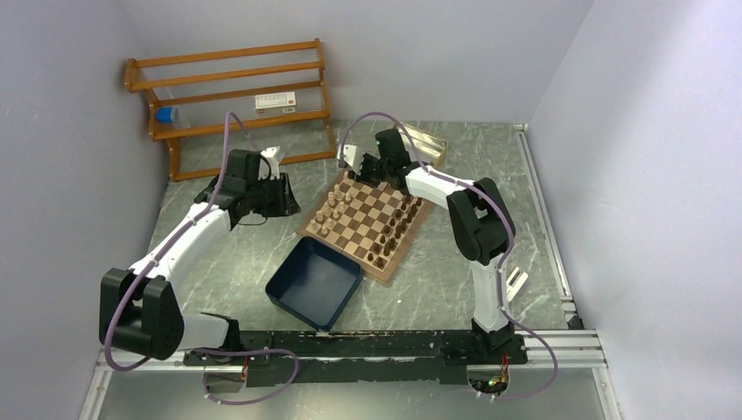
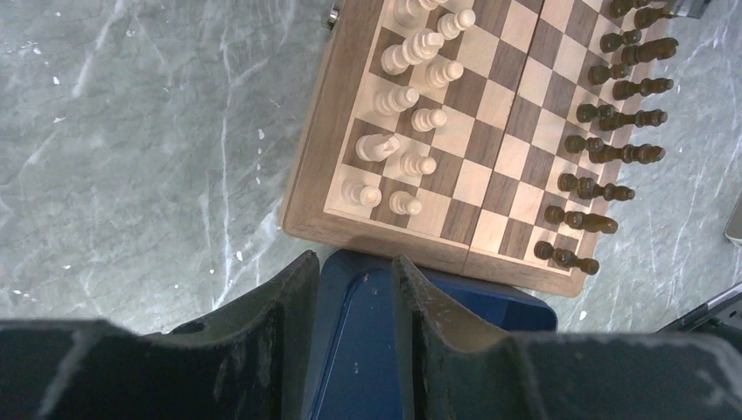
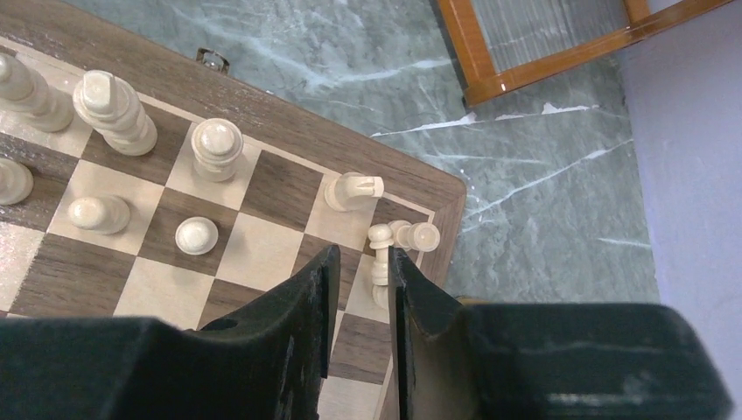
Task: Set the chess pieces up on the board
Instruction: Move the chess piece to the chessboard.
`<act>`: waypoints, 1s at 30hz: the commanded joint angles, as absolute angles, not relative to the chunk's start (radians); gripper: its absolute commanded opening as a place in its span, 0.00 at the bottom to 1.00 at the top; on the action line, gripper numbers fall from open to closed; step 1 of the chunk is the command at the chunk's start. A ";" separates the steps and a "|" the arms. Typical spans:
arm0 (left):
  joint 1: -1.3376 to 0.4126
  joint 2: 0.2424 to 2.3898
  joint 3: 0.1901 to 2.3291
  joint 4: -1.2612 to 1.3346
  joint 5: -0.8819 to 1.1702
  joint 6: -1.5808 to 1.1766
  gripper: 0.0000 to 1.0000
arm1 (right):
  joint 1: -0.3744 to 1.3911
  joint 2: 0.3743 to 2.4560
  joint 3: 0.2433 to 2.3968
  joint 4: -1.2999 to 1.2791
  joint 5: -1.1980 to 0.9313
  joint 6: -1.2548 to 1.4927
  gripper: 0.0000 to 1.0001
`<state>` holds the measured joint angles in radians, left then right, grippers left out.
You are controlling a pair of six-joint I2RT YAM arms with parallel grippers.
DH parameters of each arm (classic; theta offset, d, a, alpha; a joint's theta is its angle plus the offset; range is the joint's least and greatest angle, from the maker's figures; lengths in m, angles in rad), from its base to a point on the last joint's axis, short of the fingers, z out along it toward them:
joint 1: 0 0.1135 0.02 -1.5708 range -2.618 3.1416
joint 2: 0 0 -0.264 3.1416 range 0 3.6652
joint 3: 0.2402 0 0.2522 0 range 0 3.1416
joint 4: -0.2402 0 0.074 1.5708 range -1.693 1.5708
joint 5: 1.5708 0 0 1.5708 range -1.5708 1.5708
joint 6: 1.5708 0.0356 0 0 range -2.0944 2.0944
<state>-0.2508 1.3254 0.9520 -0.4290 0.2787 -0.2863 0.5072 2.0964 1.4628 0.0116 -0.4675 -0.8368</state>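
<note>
Tabletop (image 1: 446, 284) grey-green marble, bearing board (image 1: 363, 219); lavender walls (image 1: 437, 52).

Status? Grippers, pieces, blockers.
Left gripper open, empty, off the board. Right gripper closing on light piece at board corner. Another piece, seemingly toppled, beside it.

Board (image 1: 367, 223): reads as wood, dark and cream squares, smooth, slight satin sheen. Light chess pieces (image 2: 398, 99) and dark chess pieces (image 2: 626, 155): turned wood, smooth, low gloss. Tray (image 1: 311, 282): navy, smooth, looks like plastic (can't confirm). Tabletop (image 1: 227, 262): grey-green marble pattern, smooth, semi-matt. Rack (image 1: 227, 52): orange wood, glossy varnish. Tin (image 1: 433, 144): brassy metal, shiny. Left gripper (image 2: 354, 262) fingers (image 2: 280, 332): black, matt, scuffed pale at edges.
</note>
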 commanded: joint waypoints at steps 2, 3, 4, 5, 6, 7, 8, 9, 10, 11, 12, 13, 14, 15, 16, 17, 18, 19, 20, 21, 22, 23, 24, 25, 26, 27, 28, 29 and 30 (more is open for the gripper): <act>-0.247 1.261 0.928 -0.456 0.226 -0.249 0.42 | 0.507 2.126 1.512 -0.033 -0.475 -0.891 0.30; -0.247 1.252 0.919 -0.455 0.223 -0.246 0.42 | 0.507 2.133 1.519 -0.040 -0.471 -0.895 0.29; -0.248 1.245 0.913 -0.452 0.222 -0.245 0.42 | 0.507 2.140 1.529 -0.055 -0.464 -0.900 0.29; -0.248 1.240 0.908 -0.450 0.221 -0.244 0.42 | 0.508 2.147 1.537 -0.064 -0.456 -0.905 0.29; -0.248 1.238 0.905 -0.448 0.222 -0.243 0.42 | 0.510 2.155 1.547 -0.071 -0.445 -0.910 0.29; -0.248 1.239 0.905 -0.448 0.226 -0.240 0.42 | 0.510 2.162 1.554 -0.077 -0.436 -0.917 0.29; -0.247 1.241 0.908 -0.450 0.228 -0.237 0.42 | 0.513 2.165 1.557 -0.077 -0.431 -0.920 0.29; -0.247 1.243 0.911 -0.452 0.228 -0.234 0.42 | 0.516 2.168 1.560 -0.075 -0.429 -0.921 0.28; -0.247 1.246 0.912 -0.453 0.229 -0.231 0.41 | 0.517 2.172 1.562 -0.075 -0.427 -0.923 0.28; -0.247 1.247 0.913 -0.454 0.230 -0.230 0.41 | 0.517 2.177 1.568 -0.079 -0.428 -0.927 0.28; -0.247 1.248 0.912 -0.455 0.231 -0.227 0.41 | 0.519 2.185 1.578 -0.090 -0.426 -0.930 0.28; -0.247 1.248 0.913 -0.454 0.232 -0.228 0.41 | 0.520 2.194 1.589 -0.105 -0.418 -0.934 0.28; -0.247 1.249 0.912 -0.455 0.231 -0.229 0.41 | 0.521 2.203 1.600 -0.122 -0.413 -0.943 0.28; -0.247 1.248 0.911 -0.453 0.232 -0.227 0.41 | 0.522 2.207 1.607 -0.134 -0.409 -0.946 0.28; -0.247 1.247 0.910 -0.453 0.233 -0.227 0.41 | 0.523 2.210 1.609 -0.139 -0.408 -0.949 0.28; -0.247 1.247 0.909 -0.453 0.234 -0.228 0.41 | 0.523 2.212 1.608 -0.138 -0.406 -0.949 0.28; -0.247 1.247 0.910 -0.451 0.236 -0.228 0.41 | 0.524 2.213 1.607 -0.134 -0.402 -0.950 0.28; -0.247 1.248 0.909 -0.451 0.238 -0.228 0.41 | 0.525 2.215 1.611 -0.137 -0.401 -0.952 0.28; -0.247 1.249 0.910 -0.451 0.240 -0.228 0.41 | 0.525 2.218 1.616 -0.141 -0.400 -0.953 0.28; -0.247 1.250 0.911 -0.451 0.241 -0.228 0.41 | 0.525 2.223 1.622 -0.144 -0.399 -0.954 0.28; -0.247 1.251 0.911 -0.451 0.242 -0.228 0.41 | 0.525 2.228 1.630 -0.152 -0.398 -0.955 0.28; -0.247 1.251 0.910 -0.451 0.244 -0.228 0.41 | 0.525 2.238 1.640 -0.164 -0.395 -0.959 0.27; -0.247 1.250 0.910 -0.451 0.245 -0.228 0.41 | 0.525 2.246 1.654 -0.180 -0.393 -0.963 0.27; -0.247 1.249 0.909 -0.451 0.246 -0.228 0.41 | 0.525 2.253 1.665 -0.198 -0.394 -0.969 0.26; -0.247 1.248 0.910 -0.451 0.245 -0.228 0.41 | 0.525 2.258 1.674 -0.213 -0.395 -0.975 0.25; -0.247 1.248 0.910 -0.451 0.244 -0.226 0.41 | 0.525 2.261 1.681 -0.228 -0.398 -0.981 0.24; -0.247 1.247 0.909 -0.451 0.242 -0.226 0.41 | 0.525 2.262 1.684 -0.243 -0.401 -0.988 0.23; -0.247 1.248 0.911 -0.452 0.241 -0.226 0.41 | 0.525 2.264 1.688 -0.259 -0.403 -0.999 0.23; -0.247 1.247 0.910 -0.453 0.241 -0.226 0.41 | 0.525 2.264 1.690 -0.272 -0.403 -1.006 0.22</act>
<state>-0.2504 1.2556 0.9154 -0.4469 0.2443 -0.2409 0.5213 2.2410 1.6642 -0.1802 -0.4034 -0.9680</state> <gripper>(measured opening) 0.410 0.231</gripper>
